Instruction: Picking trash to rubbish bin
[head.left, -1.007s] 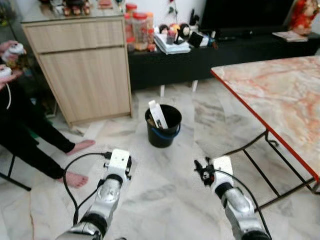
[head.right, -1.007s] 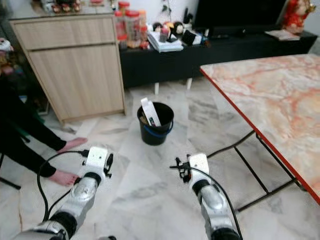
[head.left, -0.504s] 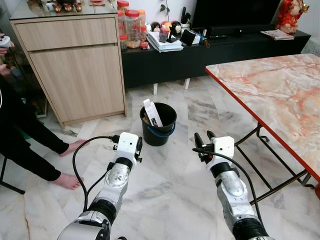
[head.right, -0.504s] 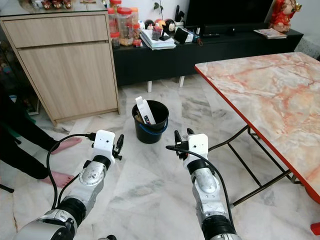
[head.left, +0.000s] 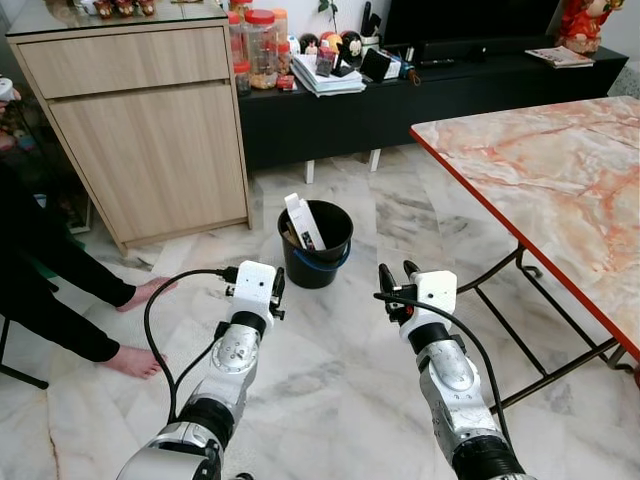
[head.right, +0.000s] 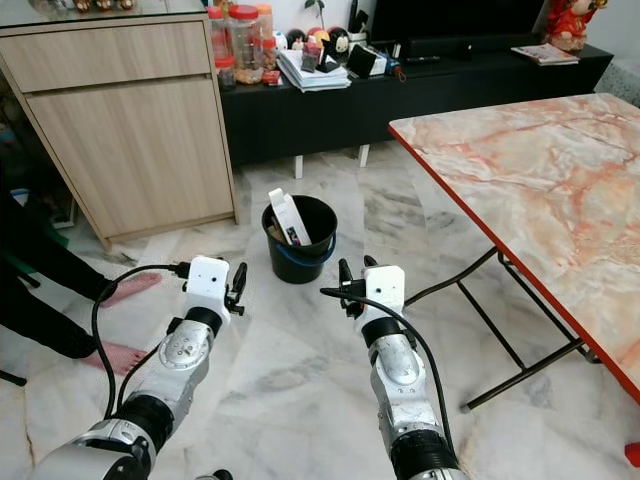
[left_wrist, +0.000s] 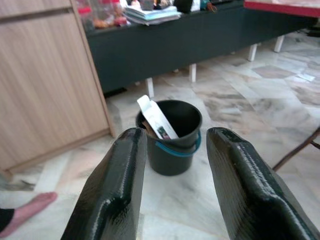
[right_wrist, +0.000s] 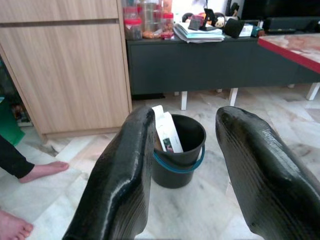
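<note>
A black bucket (head.left: 316, 244) with a blue handle stands on the marble floor ahead. A white carton (head.left: 303, 221) leans inside it with its top above the rim; the carton (left_wrist: 157, 118) and the bucket (right_wrist: 179, 150) also show between the fingers in both wrist views. My left gripper (head.left: 277, 287) is raised just short of the bucket on its left, open and empty. My right gripper (head.left: 396, 282) hovers short of the bucket on its right, open, nothing between its fingers (right_wrist: 125, 180).
A wooden cabinet (head.left: 145, 140) stands at the back left and a low black TV bench (head.left: 420, 95) with books and jars at the back. A marble-topped table (head.left: 560, 190) with thin metal legs fills the right. A seated person's bare feet (head.left: 135, 325) rest on the floor at left.
The camera has tilted and shifted, so the bucket sits slightly further left and higher in view. Both arms have risen and reach further forward toward the bucket.
</note>
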